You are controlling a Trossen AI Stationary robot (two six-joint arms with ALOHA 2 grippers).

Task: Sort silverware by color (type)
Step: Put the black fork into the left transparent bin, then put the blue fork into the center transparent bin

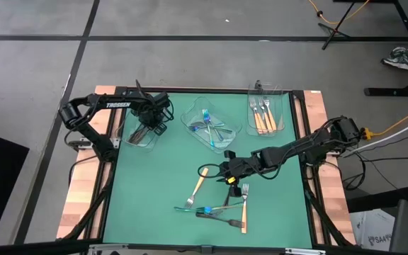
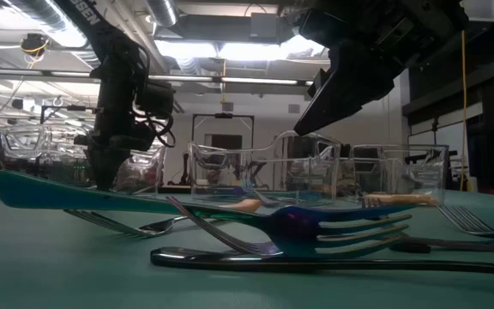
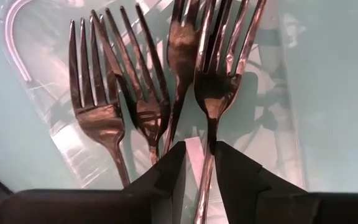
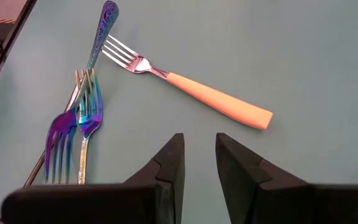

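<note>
Table: green mat (image 1: pixel 161 184) on a wood-edged bench, grey floor with dark lines all round it.
Left gripper (image 1: pixel 147 131): over the left clear tray (image 1: pixel 134 139), fingers (image 3: pixel 166 177) a little apart with the handle of a dark fork (image 3: pixel 213 93) lying in the gap, not clamped.
Left tray contents: four dark forks, tines fanned out.
Right gripper (image 1: pixel 231 173): well above the mat's middle, fingers (image 4: pixel 169 165) apart with nothing between them.
Loose silverware: an orange-handled fork (image 4: pixel 191 87) just beyond the right gripper, iridescent forks (image 4: pixel 79 124) crossed beside it, more in a heap (image 1: pixel 222 209) toward the front edge.
Middle tray (image 1: pixel 211 126): iridescent pieces inside.
Right tray (image 1: pixel 266 113): orange-handled forks side by side.
Room: bright ceiling lights, pipes and a doorway behind the trays; a shoe (image 1: pixel 401 58) on the floor at far right.
</note>
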